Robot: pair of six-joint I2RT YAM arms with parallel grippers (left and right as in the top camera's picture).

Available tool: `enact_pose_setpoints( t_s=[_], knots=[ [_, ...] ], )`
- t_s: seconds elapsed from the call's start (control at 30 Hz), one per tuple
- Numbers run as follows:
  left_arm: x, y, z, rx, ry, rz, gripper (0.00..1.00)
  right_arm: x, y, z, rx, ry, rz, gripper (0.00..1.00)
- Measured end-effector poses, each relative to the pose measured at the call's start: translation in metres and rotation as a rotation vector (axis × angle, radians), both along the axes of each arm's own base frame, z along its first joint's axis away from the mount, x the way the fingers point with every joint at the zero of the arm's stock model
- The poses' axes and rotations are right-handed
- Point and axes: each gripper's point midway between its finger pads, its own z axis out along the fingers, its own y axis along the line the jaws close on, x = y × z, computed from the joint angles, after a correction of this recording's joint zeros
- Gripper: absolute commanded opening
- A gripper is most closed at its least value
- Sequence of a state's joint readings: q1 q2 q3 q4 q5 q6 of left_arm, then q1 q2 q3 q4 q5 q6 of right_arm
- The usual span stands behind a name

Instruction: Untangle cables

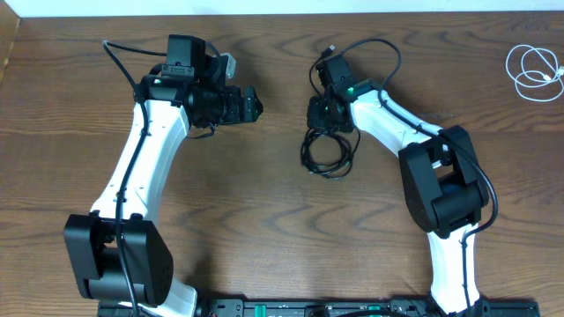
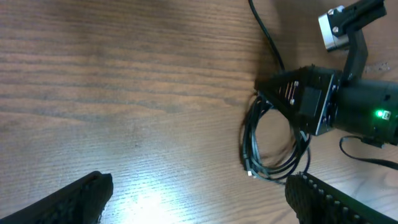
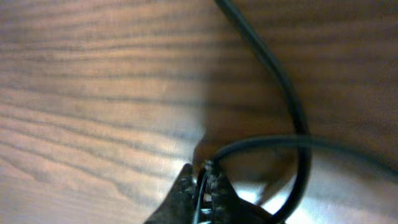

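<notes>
1. The left arm (image 1: 145, 167) rises along the left side of the wooden table (image 1: 264, 229) and bends at its far end to point right.
2. The left gripper (image 1: 257, 106) sits left of centre with its fingers (image 2: 74, 198) spread wide. It holds nothing, and bare wood shows between the fingers in the left wrist view.
3. The black cable (image 2: 244, 149) lies near the middle of the table, just right of the left gripper and a little nearer. It is gathered into a loose coil of several overlapping loops, and a small pale plug end (image 2: 250, 173) shows at the coil's rim.
4. The right gripper (image 1: 319, 125) reaches down onto the far edge of that coil. In the right wrist view its fingertips (image 3: 186, 198) are pinched almost together with a thin strand of the black cable caught between them. One loop curves up and away from the tips.
5. A thick arm wire (image 1: 385, 48) arcs over the far side of the right gripper's wrist.
6. The right arm (image 1: 441, 176) stretches from the near right side toward the centre.
7. The white cable (image 1: 526, 77) lies in a small coil at the far right corner. It is well apart from the black cable and from both grippers.
</notes>
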State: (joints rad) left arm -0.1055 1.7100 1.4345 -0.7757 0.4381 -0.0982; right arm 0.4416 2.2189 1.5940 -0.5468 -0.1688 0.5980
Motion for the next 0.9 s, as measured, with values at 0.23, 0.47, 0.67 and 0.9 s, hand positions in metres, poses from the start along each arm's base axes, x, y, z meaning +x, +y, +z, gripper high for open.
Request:
enact_pose_setpoints(
  t_s=[0.23, 0.47, 0.67, 0.9],
  knots=[
    [0.001, 0.0, 0.001, -0.01, 0.004, 0.021, 0.88, 0.013, -0.001, 0.007, 0.079, -0.044, 0.111, 0.01],
    [0.001, -0.002, 0.001, -0.026, 0.012, 0.037, 0.87, 0.02, 0.015, 0.071, 0.289, -0.153, 0.328, 0.01],
    [0.009, -0.011, 0.01, -0.082, -0.025, 0.021, 0.87, 0.01, 0.015, 0.191, 0.454, -0.352, 0.448, 0.01],
    [0.016, -0.03, 0.026, -0.196, -0.081, -0.038, 0.88, -0.005, -0.004, 0.269, 0.519, -0.489, 0.48, 0.01]
  ],
)
